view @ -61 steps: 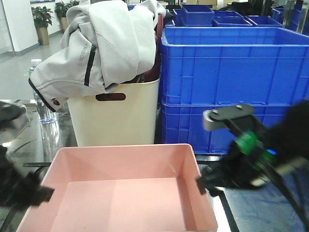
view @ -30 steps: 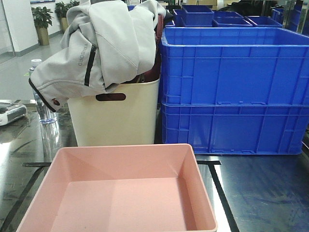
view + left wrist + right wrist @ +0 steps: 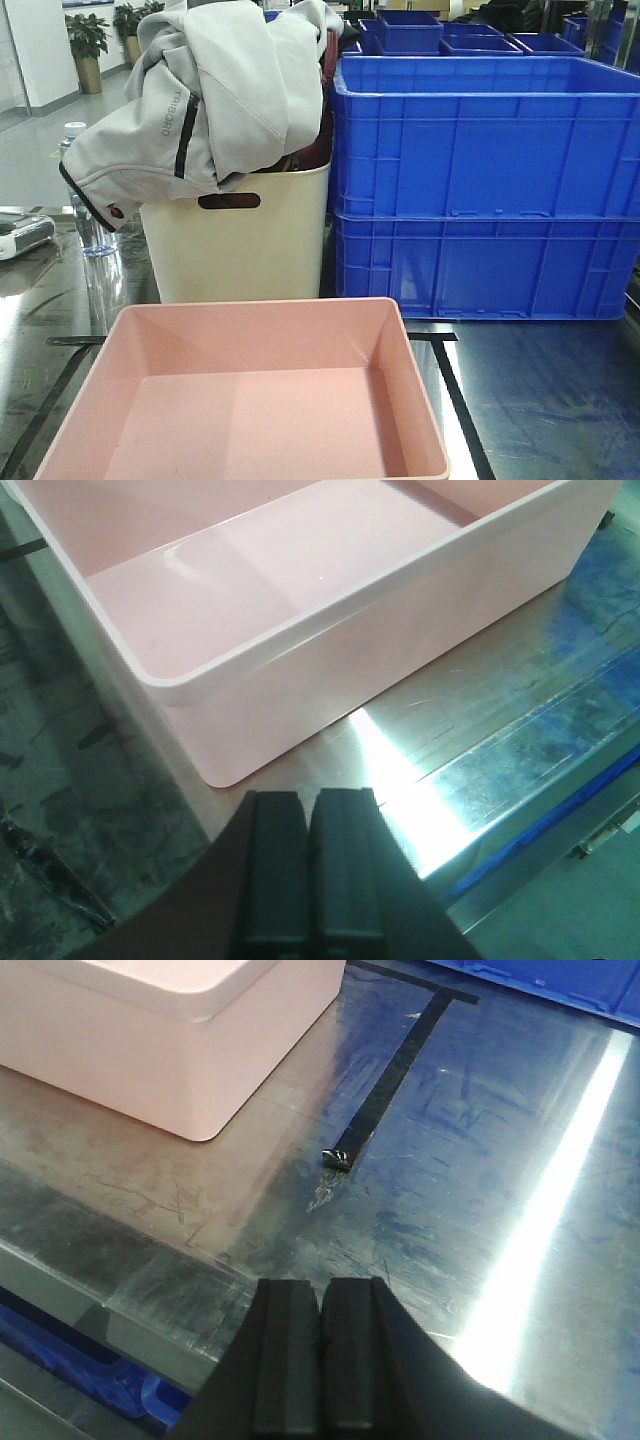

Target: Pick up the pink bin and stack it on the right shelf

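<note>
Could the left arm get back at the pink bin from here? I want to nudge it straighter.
Probably yes. The left pincer, shut and empty, hangs just off the pink bin, at a corner of it, and only bare steel shelf deck lies between them. It would need to open first to grip the rim.

Front camera faces forward; wrist cameras (close, possibly tilted) share the pink bin [image 3: 260,390].

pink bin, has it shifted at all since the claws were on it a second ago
No. In the front view the pink bin sits in the same spot before the cream basket, its back rim level with the same black tape line.
</note>
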Motion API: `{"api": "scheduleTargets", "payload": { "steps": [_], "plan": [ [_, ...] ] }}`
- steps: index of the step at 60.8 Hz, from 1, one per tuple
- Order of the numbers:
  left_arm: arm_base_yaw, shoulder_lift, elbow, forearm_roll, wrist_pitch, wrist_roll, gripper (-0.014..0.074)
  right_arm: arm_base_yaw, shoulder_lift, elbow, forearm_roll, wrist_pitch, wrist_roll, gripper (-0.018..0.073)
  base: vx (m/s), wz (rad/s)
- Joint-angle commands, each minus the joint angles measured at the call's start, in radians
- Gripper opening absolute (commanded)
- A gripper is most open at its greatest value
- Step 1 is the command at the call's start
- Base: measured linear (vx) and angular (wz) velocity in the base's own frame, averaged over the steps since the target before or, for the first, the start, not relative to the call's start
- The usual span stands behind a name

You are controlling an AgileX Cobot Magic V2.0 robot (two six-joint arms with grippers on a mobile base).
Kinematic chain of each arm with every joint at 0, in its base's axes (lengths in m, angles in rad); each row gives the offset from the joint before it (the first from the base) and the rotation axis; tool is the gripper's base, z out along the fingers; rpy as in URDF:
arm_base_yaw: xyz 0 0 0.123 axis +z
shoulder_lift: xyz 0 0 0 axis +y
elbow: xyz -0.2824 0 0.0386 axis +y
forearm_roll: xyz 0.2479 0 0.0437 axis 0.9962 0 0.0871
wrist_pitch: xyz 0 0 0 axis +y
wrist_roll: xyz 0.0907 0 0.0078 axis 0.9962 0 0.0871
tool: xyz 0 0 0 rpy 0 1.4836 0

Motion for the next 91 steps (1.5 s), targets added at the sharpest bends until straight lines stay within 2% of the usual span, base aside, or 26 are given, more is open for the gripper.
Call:
{"api": "scheduleTargets", "payload": {
  "steps": [1,13,18,30,41,46,51,56,62,71,91],
  "plan": [
    [0.001,0.005,-0.029,-0.022,-0.079,0.001,-0.0007,-0.004,0.008,-0.028,-0.008,-0.073,-0.009,-0.0015,0.0,0.0],
    [0.012,-0.054,0.014,-0.022,-0.102,0.001,-0.0007,-0.004,0.008,-0.028,-0.008,-0.073,-0.009,-0.0013,0.0,0.0],
    [0.067,-0.148,0.075,0.014,-0.198,-0.002,-0.0006,-0.004,0.008,-0.028,-0.009,-0.073,-0.009,-0.0013,0.0,0.0],
    [0.215,-0.378,0.319,0.043,-0.504,0.0,-0.0006,-0.004,0.008,-0.028,-0.007,-0.073,-0.009,-0.0013,0.0,0.0],
    [0.243,-0.457,0.518,0.082,-0.752,-0.014,-0.0006,-0.004,0.008,-0.028,-0.008,-0.073,-0.009,-0.0012,0.0,0.0],
    [0.245,-0.478,0.582,0.087,-0.842,-0.048,-0.0006,-0.004,0.008,-0.028,-0.007,-0.073,-0.009,-0.0012,0.0,0.0],
    [0.266,-0.496,0.583,0.133,-0.82,-0.113,-0.0006,-0.004,0.008,-0.028,-0.009,-0.073,-0.01,-0.0012,0.0,0.0],
    [0.297,-0.495,0.584,0.21,-0.809,-0.197,-0.0006,-0.004,0.008,-0.028,-0.008,-0.073,-0.01,-0.0012,0.0,0.0],
    [0.321,-0.495,0.584,0.257,-0.786,-0.275,-0.0006,-0.004,0.008,-0.028,-0.007,-0.073,-0.01,-0.0012,0.0,0.0],
    [0.337,-0.495,0.584,0.257,-0.737,-0.279,-0.0006,-0.004,0.008,-0.028,-0.008,-0.073,-0.01,-0.0012,0.0,0.0],
    [0.344,-0.494,0.583,0.256,-0.736,-0.281,-0.0006,-0.004,0.008,-0.028,-0.008,-0.073,-0.01,-0.0012,0.0,0.0]
  ]
}}
